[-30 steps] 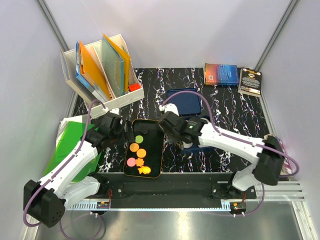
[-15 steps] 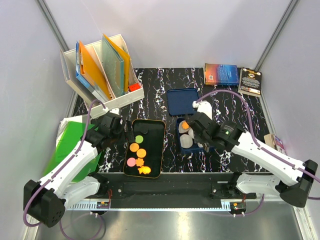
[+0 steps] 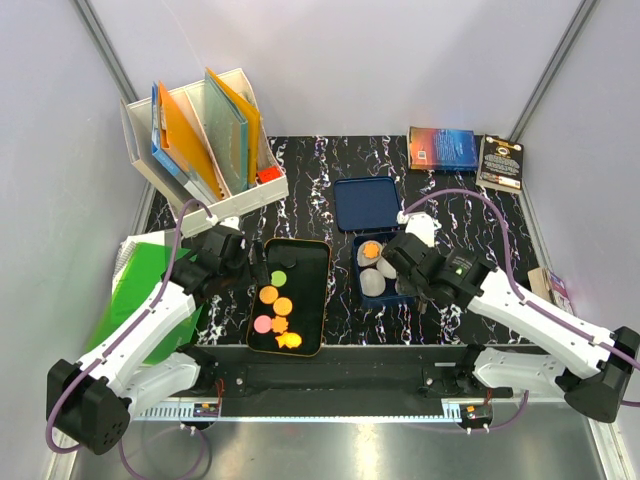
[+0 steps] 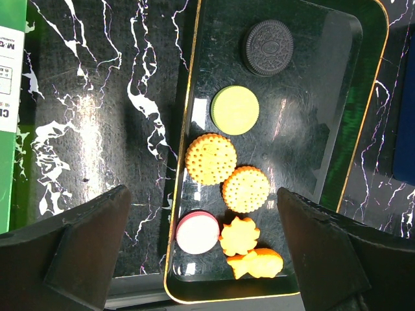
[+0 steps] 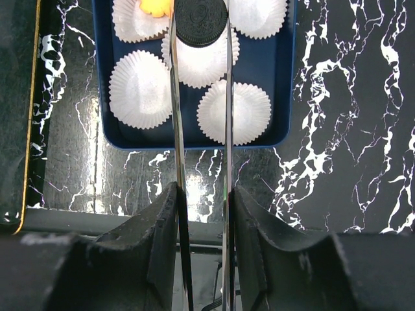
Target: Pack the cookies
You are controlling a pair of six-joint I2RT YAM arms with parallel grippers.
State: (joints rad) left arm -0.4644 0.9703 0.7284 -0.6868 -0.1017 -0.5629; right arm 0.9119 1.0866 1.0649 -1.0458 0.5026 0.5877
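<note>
Right pincer (image 5: 200, 16) is clamped on a dark sandwich cookie (image 5: 201, 24), gripping it by its edges btwn two thin fingers (image 5: 155, 246) and holding it over the middle white paper liner (image 5: 194, 61) of the blue box (image 5: 194, 141); can't tell whether cookie & liner touch. Wrist view shows 5 liners in the box: the middle one, a bare one at lower left (image 5: 141, 89), a bare one at lower right (image 5: 233, 111), one at top right (image 5: 259, 13) cut off by the frame, and one at top left (image 5: 130, 19) w/ an orange cookie (image 5: 155, 5) in it, only partly in shot. Box sits on the black marbled bench (image 3: 310, 170) just right of the black gold-rimmed tray (image 4: 305, 116), apart from it, w/ a blue lid (image 3: 368, 203) lying flat just behind the box. Left pincer (image 4: 202, 207) hangs over the tray's left edge, fingers spread wide, nothing btwn them, touching nothing. On the tray, far end to near: a second dark cookie (image 4: 268, 47), a green round one (image 4: 235, 109), two orange round biscuits (image 4: 211, 159) close side by side, then a pink round one (image 4: 198, 232) beside an orange flower-edged piece (image 4: 238, 235), which touches an orange fish-shaped piece (image 4: 258, 263) nearest the rim. Back left stands a white file rack (image 3: 205, 135) w/ folders, back right lie two books (image 3: 442, 148), and a green folder (image 3: 140, 280) lies at the bench's left edge under the left arm
</note>
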